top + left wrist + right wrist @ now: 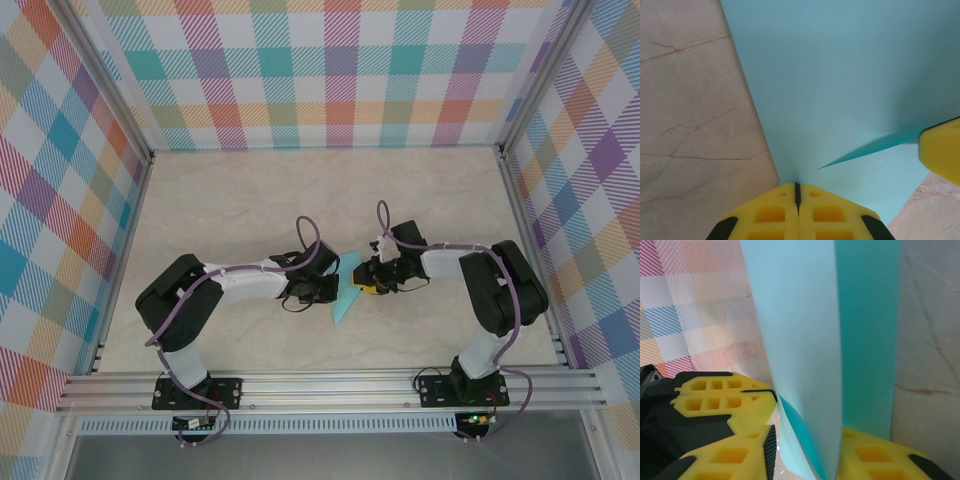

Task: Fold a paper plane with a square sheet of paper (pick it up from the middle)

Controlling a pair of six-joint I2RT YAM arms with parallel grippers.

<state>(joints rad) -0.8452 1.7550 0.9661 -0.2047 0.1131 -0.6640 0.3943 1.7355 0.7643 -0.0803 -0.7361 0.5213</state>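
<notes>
Closest, left hand [797,186] clamps paper [840,75]; right hand [812,442] closing on it.

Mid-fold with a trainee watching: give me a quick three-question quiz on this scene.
1. True or false: the left fingers are shut on the paper.
2. The paper passing between the right fingers is: A crumpled into a ball, B folded, with a crease, C torn in two.
3. What pattern covers the walls?
Key: 1 true; 2 B; 3 coloured checks.
</notes>
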